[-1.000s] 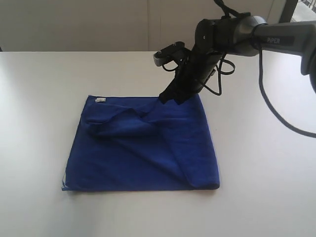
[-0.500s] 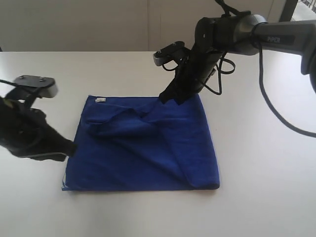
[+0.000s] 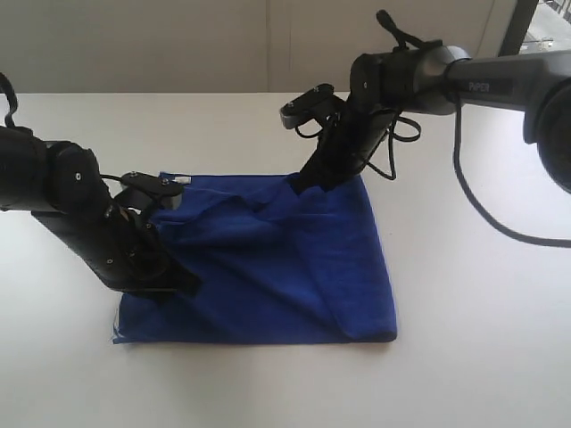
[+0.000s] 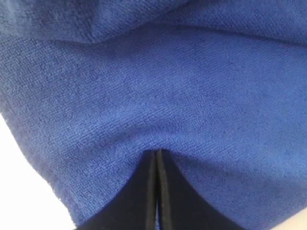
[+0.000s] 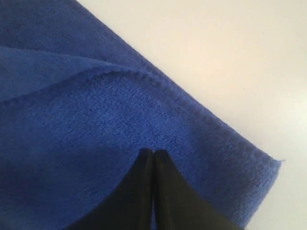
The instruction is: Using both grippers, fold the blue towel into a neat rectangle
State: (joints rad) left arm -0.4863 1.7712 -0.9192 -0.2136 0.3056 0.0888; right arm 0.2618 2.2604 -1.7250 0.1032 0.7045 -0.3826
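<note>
Deep royal-blue microfibre towel is shown lying partly folded and rumpled on a white table. A loose ridge of cloth is bunched across its far half, and a doubled fold runs along the edge nearer the right arm. The left jaws, carried by a black robot arm, are pressed together, with their tips set into the cloth near the towel's left edge, where the fabric is dimpled. The right jaws, on a second black arm, are likewise closed, tips down at the far edge. Whether any cloth is caught between either pair cannot be told. The towel is judged light, limp and slightly grippy, and it is expected to sag, drag and wrinkle rather than hold a shape. A hold is best taken at two corners or along a hemmed edge, with all layers pinched, so that the sheet can be carried over evenly.
</note>
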